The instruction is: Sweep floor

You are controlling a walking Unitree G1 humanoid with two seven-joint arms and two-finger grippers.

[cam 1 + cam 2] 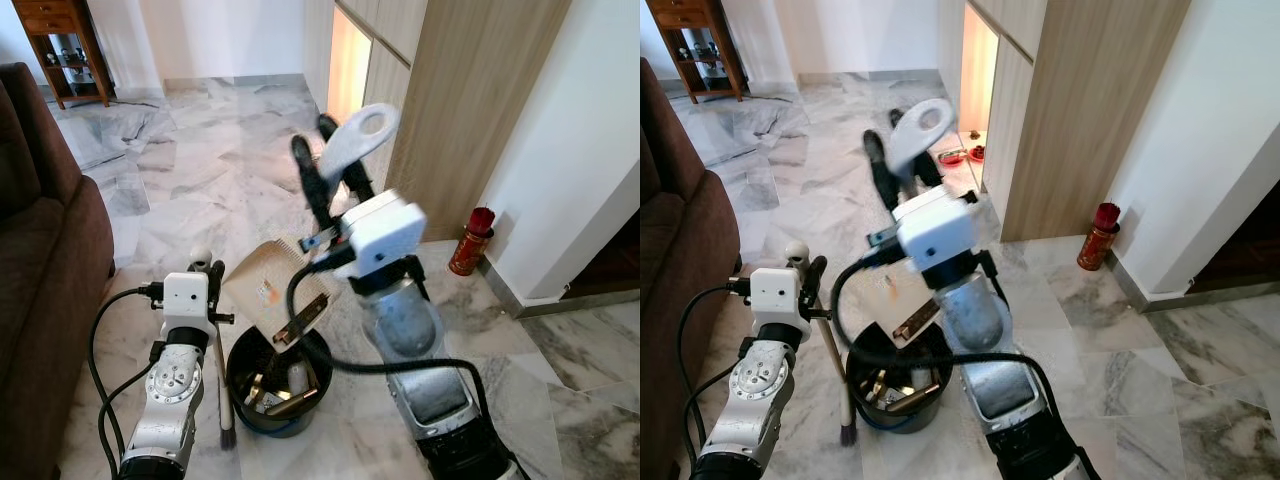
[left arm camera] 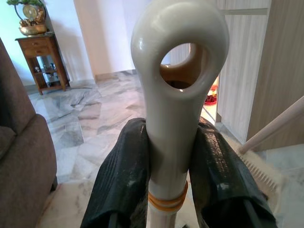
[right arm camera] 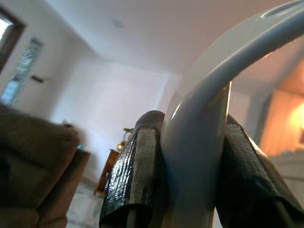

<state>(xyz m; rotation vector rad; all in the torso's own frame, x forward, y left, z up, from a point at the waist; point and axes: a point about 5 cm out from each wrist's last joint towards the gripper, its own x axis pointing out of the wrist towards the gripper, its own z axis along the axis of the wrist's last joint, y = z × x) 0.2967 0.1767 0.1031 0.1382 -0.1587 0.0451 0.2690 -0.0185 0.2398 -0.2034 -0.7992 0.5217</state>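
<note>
Step in hand: emptying the dustpan, late in the sweeping cycle.

Right pincer was raised in front of the robot, its 2 black fingers clenched on the white plastic loop-ended handle of the beige dustpan. The right wrist view showed the same grip close up — both pads pressed against the pale handle. The pan itself hung tilted, its mouth down and just above the round black waste bin, which stood on the grey-veined marble floor between the 2 arms. The bin already held debris: brownish and pale pieces, too jumbled to name.

Left pincer was clenched on a second white loop-topped handle with an orange band — by my reading the broom. In the head view its thin pole ran down beside the bin to a dark tip on the floor, close to the bin's left side.

Brown sofa sat at the robot's left; a red cylindrical canister stood by the wooden cabinet panel.

Judgement: whether the pan was fully empty could not be told. The next move likely called for a steeper tip over the bin, keeping the pan's lip inside the rim, and holding the broom pole clear of the bin wall.
</note>
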